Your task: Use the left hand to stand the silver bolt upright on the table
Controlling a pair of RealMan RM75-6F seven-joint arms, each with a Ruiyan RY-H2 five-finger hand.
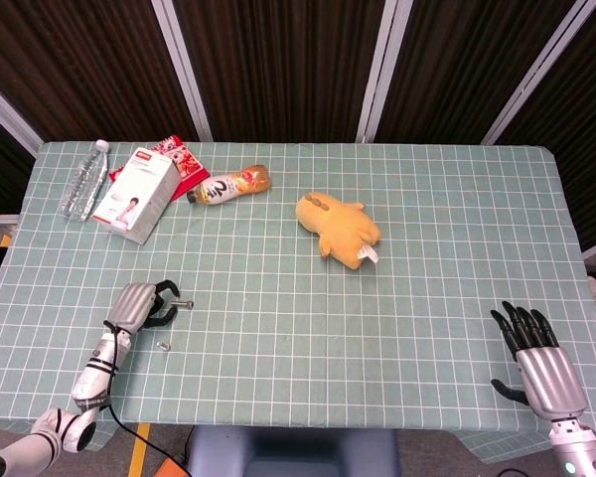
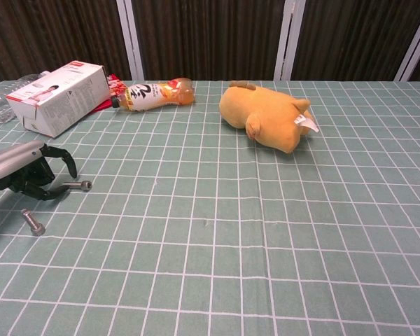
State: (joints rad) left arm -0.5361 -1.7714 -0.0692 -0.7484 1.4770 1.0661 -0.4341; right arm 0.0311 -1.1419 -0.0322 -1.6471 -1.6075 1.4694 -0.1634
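Nearest you on the right, your right hand (image 1: 534, 356) is held above the counter's (image 1: 427, 298) front edge, fingers spread and holding nothing, well apart from everything else.

On the left, count two silver bolts, both lying flat. The nearer bolt (image 2: 33, 222) sits alone just in front of your left hand (image 2: 29, 175). The farther bolt (image 2: 78, 185) lies on its side with its head pointing right, and your left hand's dark fingers (image 2: 61, 157) arch over its shank end; the fingers are curled but apart, and you cannot tell whether they touch the bolt. It is not lifted. In the head view the same hand (image 1: 142, 304) shows with that bolt (image 1: 185, 303) at its fingertips.

Past the middle, one yellow plush toy (image 2: 264, 117) lies on its side, well apart from the bolts.

Along the far left you have one orange drink bottle (image 2: 154, 94) lying down, one white carton (image 2: 57, 96) beside it, one red packet (image 1: 183, 159) partly hidden behind the carton, and one clear water bottle (image 1: 83, 181) at the counter's edge. Nothing stands between your left hand and either bolt.
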